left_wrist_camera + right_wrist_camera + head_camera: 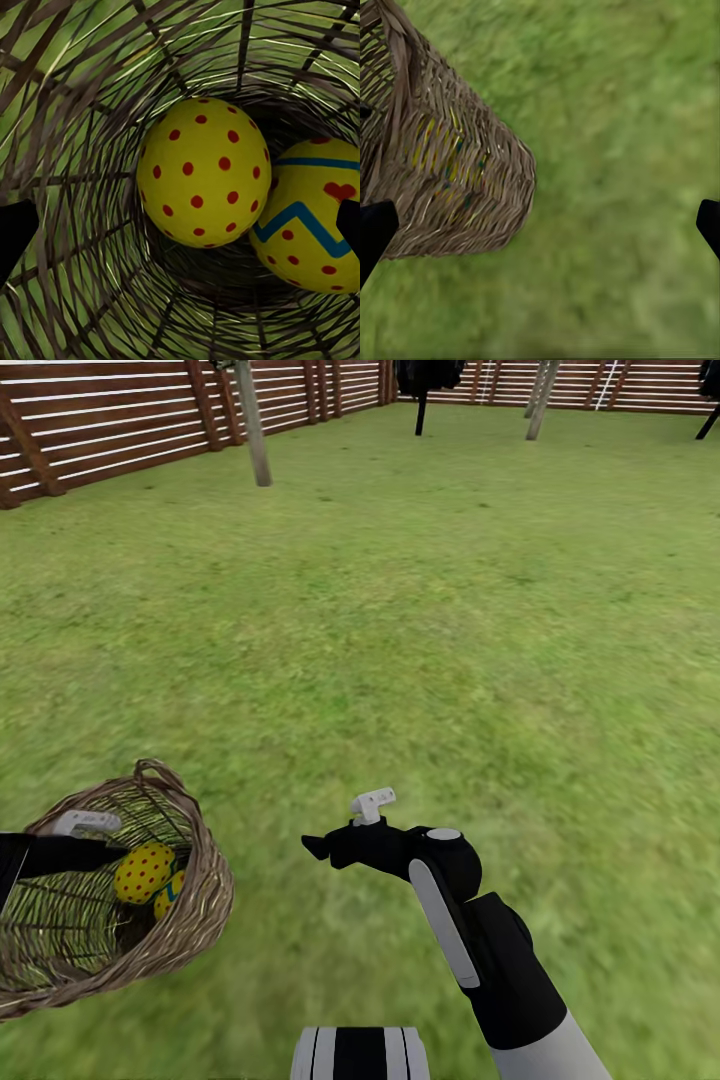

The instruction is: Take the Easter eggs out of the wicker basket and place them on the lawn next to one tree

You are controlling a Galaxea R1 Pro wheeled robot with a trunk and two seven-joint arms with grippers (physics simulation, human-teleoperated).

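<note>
Here, the woven brown wicker basket point(190, 920) lies tipped on the green lawn point(450, 640), two yellow red-dotted Easter eggs point(204, 171) inside; left hand point(180, 232) wide within, right hand point(540, 225) wide beside.

Head cam: high, angled forward and down over the lawn point(420, 610), far fence point(110, 420) along its top edge, wicker basket point(190, 920) low at the robot's left. Left wrist cam: inside the basket mouth, looking down its woven wall point(67, 225), very close on two Easter eggs point(202, 172). Right wrist cam: near the ground, facing the basket's outside point(457, 180) across grass point(622, 187). All three views share the basket; head and left wrist views share the eggs.
</note>
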